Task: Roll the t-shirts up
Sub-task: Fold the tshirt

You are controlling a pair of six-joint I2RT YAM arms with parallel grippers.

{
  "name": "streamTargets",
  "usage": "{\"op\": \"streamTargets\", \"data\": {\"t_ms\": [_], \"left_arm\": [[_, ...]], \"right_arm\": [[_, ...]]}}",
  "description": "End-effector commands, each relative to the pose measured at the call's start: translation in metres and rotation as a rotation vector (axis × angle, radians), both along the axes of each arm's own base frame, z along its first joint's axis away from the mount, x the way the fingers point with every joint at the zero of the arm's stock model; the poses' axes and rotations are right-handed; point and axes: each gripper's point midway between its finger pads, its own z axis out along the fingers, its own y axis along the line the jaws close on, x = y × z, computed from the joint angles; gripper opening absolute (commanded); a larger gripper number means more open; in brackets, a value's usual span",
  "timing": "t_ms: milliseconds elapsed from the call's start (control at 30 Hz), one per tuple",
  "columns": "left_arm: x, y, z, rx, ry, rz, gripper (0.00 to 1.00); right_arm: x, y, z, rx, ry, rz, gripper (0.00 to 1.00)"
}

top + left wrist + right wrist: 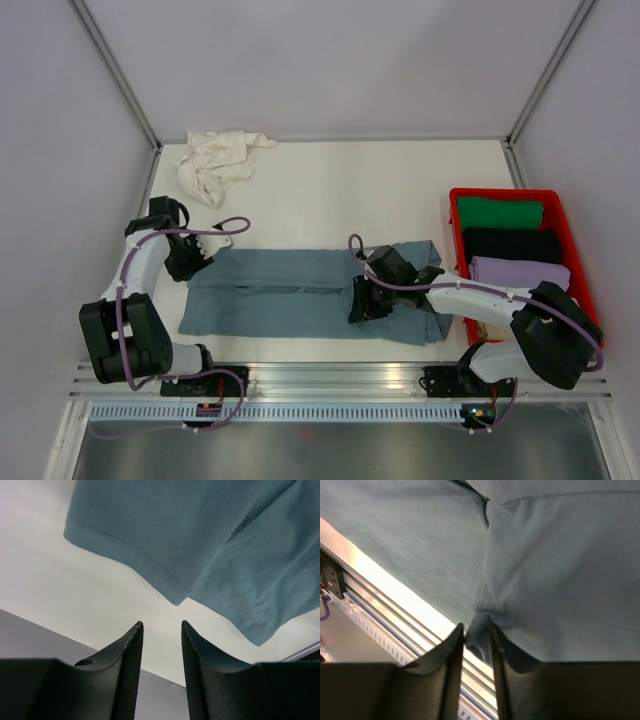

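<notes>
The slate-blue t-shirt [300, 295] lies folded into a long strip across the middle of the table. My right gripper [362, 303] is over its right part and is partly open around a fold of the blue cloth [479, 630]. My left gripper [192, 262] is at the strip's left end, open and empty; in the left wrist view its fingertips [137, 628] hover just off the shirt's hem corner [177, 600]. The cream-white t-shirt [215, 160] lies crumpled at the back left.
A red bin [572, 215] at the right holds rolled green [500, 212], black [512, 243] and lilac [518, 272] shirts. A metal rail [340, 378] runs along the table's near edge. Grey walls enclose the sides and back.
</notes>
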Motion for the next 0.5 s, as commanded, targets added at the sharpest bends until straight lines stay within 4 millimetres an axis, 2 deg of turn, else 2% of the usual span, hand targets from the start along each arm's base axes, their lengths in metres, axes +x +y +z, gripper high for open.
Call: {"op": "streamTargets", "data": {"t_ms": [0,133,233,333,433,467], "left_arm": [[0.002,0.001,0.003,-0.005,-0.011,0.026,0.42],[0.002,0.003,0.003,0.002,-0.007,0.028,0.43],[0.002,0.002,0.003,0.003,-0.006,0.03,0.43],[0.002,0.003,0.004,0.006,-0.009,0.03,0.42],[0.004,0.002,0.007,0.001,-0.025,0.025,0.42],[0.006,0.002,0.01,-0.003,-0.037,0.036,0.42]], "right_arm": [[0.006,0.009,0.004,0.017,-0.018,0.012,0.37],[0.009,0.019,0.015,0.047,-0.032,0.041,0.53],[0.008,0.023,0.026,0.054,-0.055,0.079,0.56],[0.017,0.024,0.047,0.061,-0.13,0.101,0.59],[0.033,0.022,0.071,0.048,-0.23,0.078,0.62],[0.04,0.016,0.072,0.016,-0.254,0.048,0.58]]}}
